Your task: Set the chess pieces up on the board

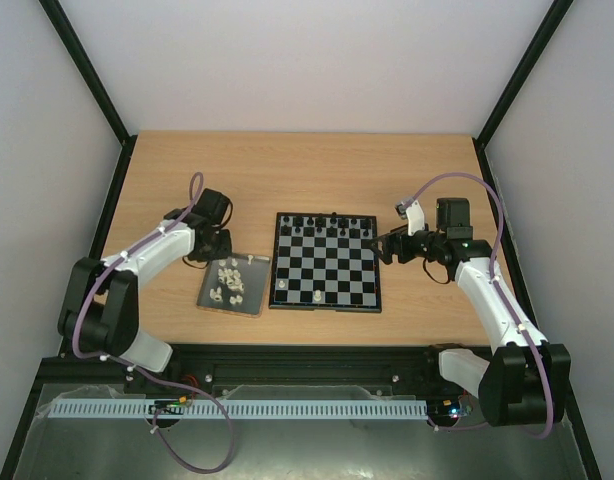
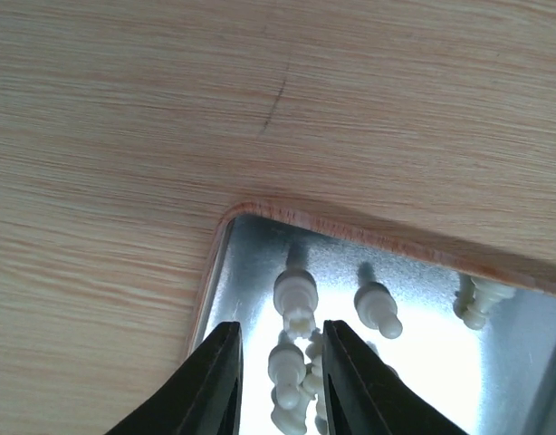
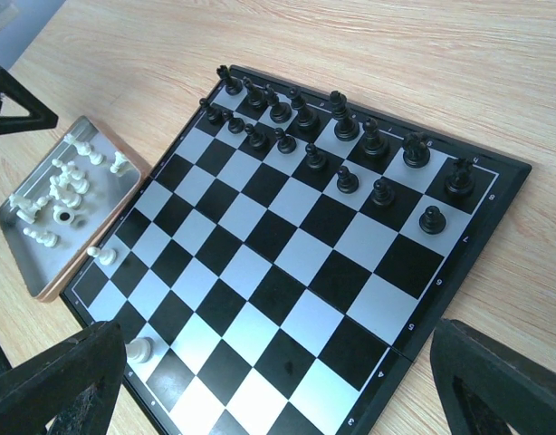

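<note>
Worktop (image 1: 317,170): pale wood grain; it carries the board and the tray in the middle of the top view.
Board (image 1: 325,307): checkered, black-rimmed, lying flat at the centre of the top view, seen slanted across the right wrist view.
Tray (image 1: 230,308): small and metal with a tan edge, just left of the board in the top view; its rounded corner sits at the lower centre of the left wrist view.
White chess pieces (image 1: 229,280): most lie jumbled in the tray, some tipped over and some upright.
Two white pieces (image 1: 284,286): they stand on the board's lowest rows in the top view, one near the lower left corner and one right of it towards the middle.
Black pieces (image 1: 327,222): they fill the board's two top rows in the top view.
Left end effector (image 2: 280,331): low over the tray's upper left corner. Its jaws stand a narrow gap apart with several white pieces in the tray below visible between them, tray metal shows around the pieces, and no contact is visible.
Right end effector (image 3: 278,335): released, with the jaws spread wide and nothing between them, just right of the board's upper right corner in the top view.
</note>
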{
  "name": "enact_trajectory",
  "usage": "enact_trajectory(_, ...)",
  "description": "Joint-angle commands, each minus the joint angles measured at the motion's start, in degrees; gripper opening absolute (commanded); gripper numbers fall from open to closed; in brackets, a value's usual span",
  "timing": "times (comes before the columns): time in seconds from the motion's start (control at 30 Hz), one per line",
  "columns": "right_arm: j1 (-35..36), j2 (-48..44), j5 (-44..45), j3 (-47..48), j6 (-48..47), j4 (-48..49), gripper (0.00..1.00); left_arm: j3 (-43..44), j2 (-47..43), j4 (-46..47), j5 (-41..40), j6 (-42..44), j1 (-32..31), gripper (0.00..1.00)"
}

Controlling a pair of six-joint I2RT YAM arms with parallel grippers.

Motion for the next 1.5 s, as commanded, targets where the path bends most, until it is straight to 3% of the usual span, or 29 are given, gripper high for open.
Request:
enact_trajectory(0.0, -0.08, -0.4, -0.59, 0.81, -0.71, -0.97, 0.93, -0.21, 2.01, 2.12, 4.1, 2.53, 0.71, 0.23)
enact_trajectory(0.3, -0.08, -0.26, -0.37, 0.95, -0.92, -1.17, 0.93, -1.09, 4.14, 3.14, 5.14, 2.99, 2.05, 0.17)
enact_trajectory(0.6, -0.08, -0.31, -0.43, 0.9, -1.05, -1.32, 0.93, -1.74, 5.18, 2.97, 4.16, 3.01, 2.54, 0.2)
enact_trajectory(0.97, -0.08, -0.53, -0.52, 0.95, -1.14, -1.25, 0.93, -1.71, 5.47, 3.42, 5.22, 3.48, 2.78, 0.1)
enact_trajectory(1.3, -0.08, -0.53, -0.34, 0.85, -1.22, -1.33, 0.93, -0.65, -2.01, 2.67, 5.83, 4.14, 1.56, 0.08)
enact_trajectory(1.47, -0.08, -0.61, 0.03, 0.85, -1.23, -1.31, 0.93, 0.43, -5.39, 1.24, 6.44, 4.36, -2.62, 0.08)
